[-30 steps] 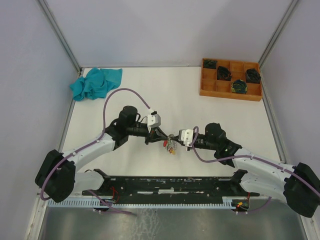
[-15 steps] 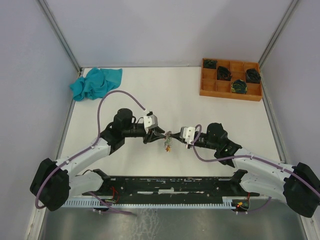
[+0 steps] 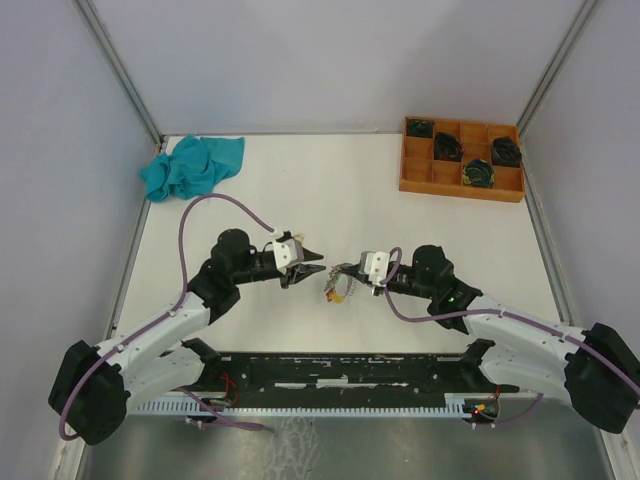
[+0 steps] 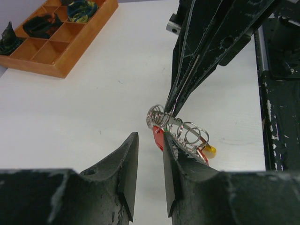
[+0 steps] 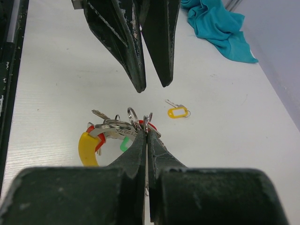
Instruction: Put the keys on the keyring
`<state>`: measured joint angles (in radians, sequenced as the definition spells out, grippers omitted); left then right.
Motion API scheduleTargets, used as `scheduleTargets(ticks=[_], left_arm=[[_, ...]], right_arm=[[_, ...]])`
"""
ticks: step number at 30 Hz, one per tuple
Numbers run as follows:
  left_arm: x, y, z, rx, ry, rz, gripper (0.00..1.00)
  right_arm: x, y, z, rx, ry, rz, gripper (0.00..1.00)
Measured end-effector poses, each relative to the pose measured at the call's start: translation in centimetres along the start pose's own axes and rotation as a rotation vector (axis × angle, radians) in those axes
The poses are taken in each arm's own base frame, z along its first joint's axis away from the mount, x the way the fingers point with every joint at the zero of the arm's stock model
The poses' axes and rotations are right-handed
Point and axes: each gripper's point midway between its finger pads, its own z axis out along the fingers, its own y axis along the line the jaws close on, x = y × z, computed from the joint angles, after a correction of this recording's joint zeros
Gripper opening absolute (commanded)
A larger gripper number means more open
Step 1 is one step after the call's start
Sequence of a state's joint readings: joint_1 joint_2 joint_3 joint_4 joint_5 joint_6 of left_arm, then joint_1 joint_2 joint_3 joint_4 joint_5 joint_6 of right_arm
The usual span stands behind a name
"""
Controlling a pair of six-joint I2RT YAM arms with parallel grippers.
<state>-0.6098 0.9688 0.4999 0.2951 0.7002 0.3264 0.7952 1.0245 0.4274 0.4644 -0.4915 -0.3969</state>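
My right gripper [image 5: 146,132] is shut on the keyring [image 5: 145,123], a silvery ring held well above the table. From the ring hang a long yellow tag [image 5: 86,150], a red-tagged key [image 5: 93,131] and a green-tagged key [image 5: 124,144]. In the top view this bundle [image 3: 335,285] hangs between the two grippers. My left gripper [image 4: 150,138] stands slightly open with nothing between its fingers, a little short of the ring [image 4: 159,116] and facing the right gripper [image 3: 347,269]. A loose key with a pale yellow tag [image 5: 177,111] lies on the table beyond the ring.
A wooden compartment tray [image 3: 412,178] with black coils stands at the back right. A teal cloth [image 3: 192,166] lies at the back left. A black rail [image 3: 330,370] runs along the near edge between the arm bases.
The left gripper has opened and drawn back to the left, away from the key bundle. The right gripper has kept its hold on the ring and shifted slightly left.
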Motion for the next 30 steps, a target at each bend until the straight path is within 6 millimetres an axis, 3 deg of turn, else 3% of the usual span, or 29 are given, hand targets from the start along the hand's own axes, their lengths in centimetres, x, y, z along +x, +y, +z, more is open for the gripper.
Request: scheduleTargets(ticks=[6, 15, 30], left_arm=[[-0.6, -0.8, 0.6, 0.066, -0.045, 0.009, 0.32], [-0.4, -2.4, 1.2, 0.152, -0.055, -0.014, 0.27], [0.5, -1.1, 1.3, 0.076, -0.014, -0.027, 0.26]], right_arm=[[0.8, 0.3, 0.3, -0.011, 0.021, 0.022, 0.01], [0.5, 0.1, 0.7, -0.007, -0.002, 0.034, 0.01], [0.4, 0.3, 0.9, -0.022, -0.017, 0.05, 0.01]])
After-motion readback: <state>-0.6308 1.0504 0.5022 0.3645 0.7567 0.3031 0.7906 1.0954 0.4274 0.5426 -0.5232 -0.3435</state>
